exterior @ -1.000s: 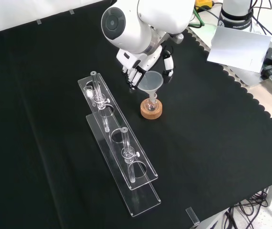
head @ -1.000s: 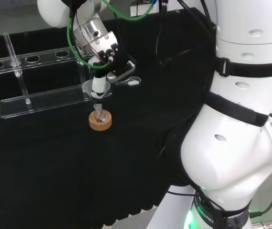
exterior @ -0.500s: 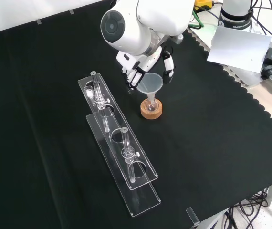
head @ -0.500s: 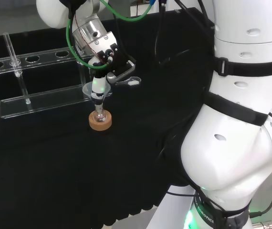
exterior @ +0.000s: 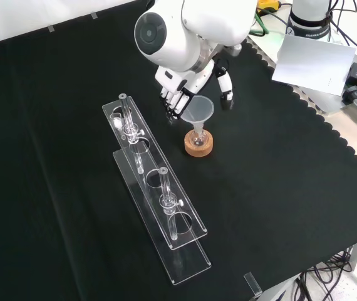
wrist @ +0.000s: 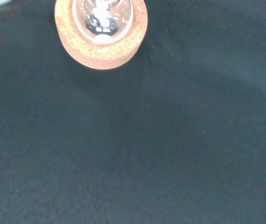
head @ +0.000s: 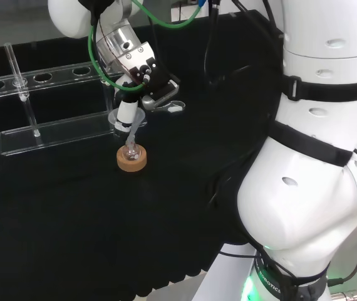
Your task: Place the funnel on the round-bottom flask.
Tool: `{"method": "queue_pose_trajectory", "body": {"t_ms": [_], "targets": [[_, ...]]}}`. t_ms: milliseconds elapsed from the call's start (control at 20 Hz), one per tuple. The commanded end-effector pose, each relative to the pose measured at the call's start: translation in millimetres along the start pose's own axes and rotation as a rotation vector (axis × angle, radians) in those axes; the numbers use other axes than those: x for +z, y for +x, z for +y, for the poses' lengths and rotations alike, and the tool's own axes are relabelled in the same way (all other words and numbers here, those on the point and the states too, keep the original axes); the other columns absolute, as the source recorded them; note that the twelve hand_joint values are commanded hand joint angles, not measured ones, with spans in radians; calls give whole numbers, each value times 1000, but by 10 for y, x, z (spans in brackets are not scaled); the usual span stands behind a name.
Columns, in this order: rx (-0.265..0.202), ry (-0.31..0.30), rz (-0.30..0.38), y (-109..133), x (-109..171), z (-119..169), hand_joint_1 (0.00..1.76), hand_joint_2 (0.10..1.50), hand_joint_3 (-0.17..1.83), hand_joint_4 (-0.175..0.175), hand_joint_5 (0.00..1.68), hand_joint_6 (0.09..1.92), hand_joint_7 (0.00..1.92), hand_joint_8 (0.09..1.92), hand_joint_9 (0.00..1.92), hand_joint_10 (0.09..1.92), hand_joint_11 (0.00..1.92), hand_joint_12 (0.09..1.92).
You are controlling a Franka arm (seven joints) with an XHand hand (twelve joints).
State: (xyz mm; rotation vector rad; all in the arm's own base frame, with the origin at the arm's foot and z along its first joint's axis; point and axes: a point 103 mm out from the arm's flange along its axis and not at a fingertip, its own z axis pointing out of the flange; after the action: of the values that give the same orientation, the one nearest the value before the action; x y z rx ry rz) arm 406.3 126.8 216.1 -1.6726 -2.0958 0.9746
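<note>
- The white robot arm (exterior: pixel 185 31) reaches over the black-cloth table (exterior: pixel 291 163); in the front view its big rounded link with the grey cap stands just above the work spot, and in the head view its links take up the right side.
- A long clear acrylic rack (exterior: pixel 156 200) with round holes lies on the table to the left of the flask in the front view, carrying thin upright glass tubes (exterior: pixel 166 194); in the head view the same rack (head: pixel 53 128) runs across behind the flask.
- The black and white hand (exterior: pixel 181 94) hangs beside the funnel's cone. In the front view its fingers (exterior: pixel 173 105) are at the cone's left rim and the thumb (exterior: pixel 226 84) is off to the right, clear of the rim, so the fingers look spread apart rather than pinching the funnel. In the head view a white finger (head: pixel 126 113) overlaps the cone; I cannot tell if it touches.
- The translucent plastic funnel (exterior: pixel 196 110) sits with its cone up and its stem going down into the neck of the flask; in the head view the funnel (head: pixel 127 120) leans a little.
- The small clear round-bottom flask (wrist: pixel 102 14) rests in a round cork ring stand (exterior: pixel 199 144) on the table, directly below the hand.
</note>
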Motion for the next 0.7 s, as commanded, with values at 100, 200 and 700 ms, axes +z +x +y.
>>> {"method": "queue_pose_trajectory", "body": {"t_ms": [100, 200, 700], "targets": [[-62, -123, 8, 8, -89, -153, 526, 605, 202, -25, 89, 87, 0, 229, 112, 771, 142, 1421], [-66, -161, 12, -24, -125, -212, 512, 606, 183, -23, 75, 87, 1, 204, 95, 779, 132, 1426], [-41, -301, 81, -472, -241, -512, 582, 668, 117, -32, 177, 87, 1, 494, 213, 722, 163, 1411]]}}
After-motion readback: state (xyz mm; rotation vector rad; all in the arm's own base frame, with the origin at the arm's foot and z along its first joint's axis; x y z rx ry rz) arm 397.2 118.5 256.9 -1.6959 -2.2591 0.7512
